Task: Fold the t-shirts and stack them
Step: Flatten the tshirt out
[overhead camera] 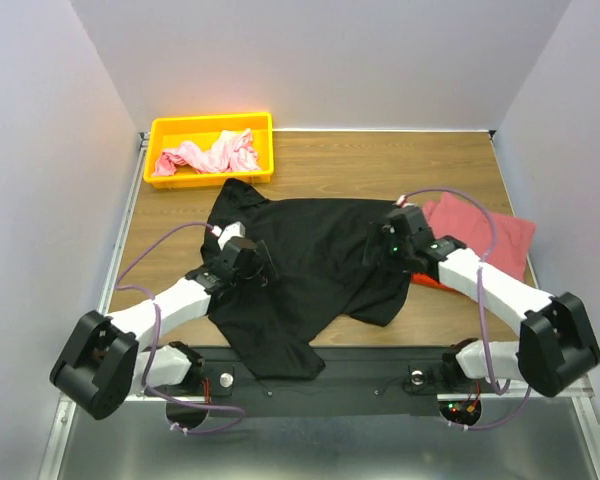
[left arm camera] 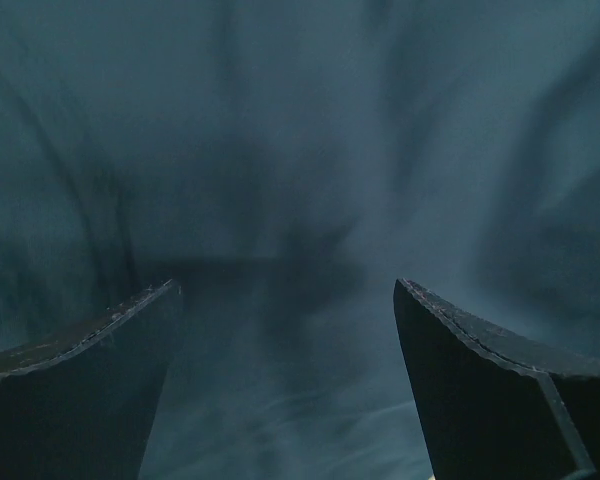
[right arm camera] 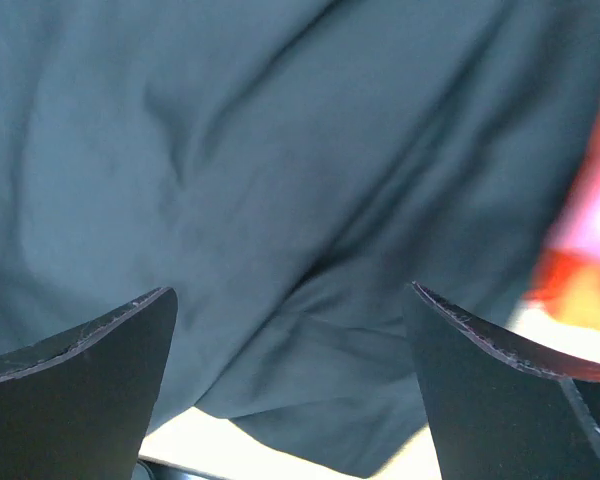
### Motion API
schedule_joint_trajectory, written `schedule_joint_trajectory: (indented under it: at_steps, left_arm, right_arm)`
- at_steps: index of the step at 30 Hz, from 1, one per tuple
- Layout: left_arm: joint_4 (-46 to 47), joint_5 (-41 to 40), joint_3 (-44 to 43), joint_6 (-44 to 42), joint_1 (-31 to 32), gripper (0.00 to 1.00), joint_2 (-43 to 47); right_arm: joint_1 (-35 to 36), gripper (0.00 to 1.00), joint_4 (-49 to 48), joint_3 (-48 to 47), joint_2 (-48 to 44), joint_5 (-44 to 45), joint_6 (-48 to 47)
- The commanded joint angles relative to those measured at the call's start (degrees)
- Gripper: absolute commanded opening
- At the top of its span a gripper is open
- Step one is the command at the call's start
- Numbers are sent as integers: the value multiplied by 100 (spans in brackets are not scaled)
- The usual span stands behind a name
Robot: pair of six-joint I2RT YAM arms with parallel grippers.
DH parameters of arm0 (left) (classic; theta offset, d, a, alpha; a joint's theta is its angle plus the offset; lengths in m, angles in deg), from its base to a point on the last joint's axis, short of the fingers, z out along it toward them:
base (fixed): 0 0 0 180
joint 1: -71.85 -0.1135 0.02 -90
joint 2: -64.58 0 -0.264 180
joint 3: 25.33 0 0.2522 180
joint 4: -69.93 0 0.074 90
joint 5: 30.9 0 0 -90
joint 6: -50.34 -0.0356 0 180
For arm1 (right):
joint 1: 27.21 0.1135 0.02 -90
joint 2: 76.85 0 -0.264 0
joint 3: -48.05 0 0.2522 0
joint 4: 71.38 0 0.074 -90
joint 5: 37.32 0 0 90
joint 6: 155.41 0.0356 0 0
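**Wide open on both sides, nothing picked up**

The black t-shirt (overhead camera: 315,240) is spread across the middle of the wooden table (overhead camera: 380,160), rumpled. One sleeve reaches up toward the yellow bin (overhead camera: 210,121) and the near hem laps onto the dark rail (overhead camera: 380,378) where the arms are bolted.

The left gripper (overhead camera: 256,264) sits over the tee's left half. Its wrist camera shows both fingers spread wide with only dark, blurred cloth below them and nothing pinched between.

Over to the right gripper (overhead camera: 383,246), which is out over the right side of the same shirt. It too is spread wide, with folds of black fabric and a strip of bare table showing between the fingers. It has hold of nothing. Whether either set of fingertips touches the cloth, I cannot tell.

Around the edges, the dusty rose-red t-shirt (overhead camera: 492,238) lies flat at the right of the table, beside the black one and partly behind the right arm. A sliver of the orange t-shirt (overhead camera: 436,283) peeks out just under that arm, against the black hem. The light pink t-shirt (overhead camera: 208,156) is bunched up inside the bin at the far left corner, well apart from both grippers.
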Motion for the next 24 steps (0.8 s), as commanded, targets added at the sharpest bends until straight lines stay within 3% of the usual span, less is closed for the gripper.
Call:
schedule_joint_trajectory:
  at_steps: [1,4,13,18,24]
  left_arm:
    - [564,5,1,119,56,99,-217]
    - [529,-409,-192,119,-49,99,-656]
    - [1135,-67,-851,-381,-1209,99,-2097]
    - [1145,127,-1623,-593,-1561,99,-2818]
    - [918,74,-2309,-830,-1570,99,-2820]
  right_arm:
    - [434,100,-403,35,498,-78,271]
    - [505,100,-535,-71,1176,28,341]
    - [505,100,-676,-967,2863,555,289]
    - [505,100,-667,-1433,3216,960,280]
    - [505,100,-658,-1837,2946,881,-36]
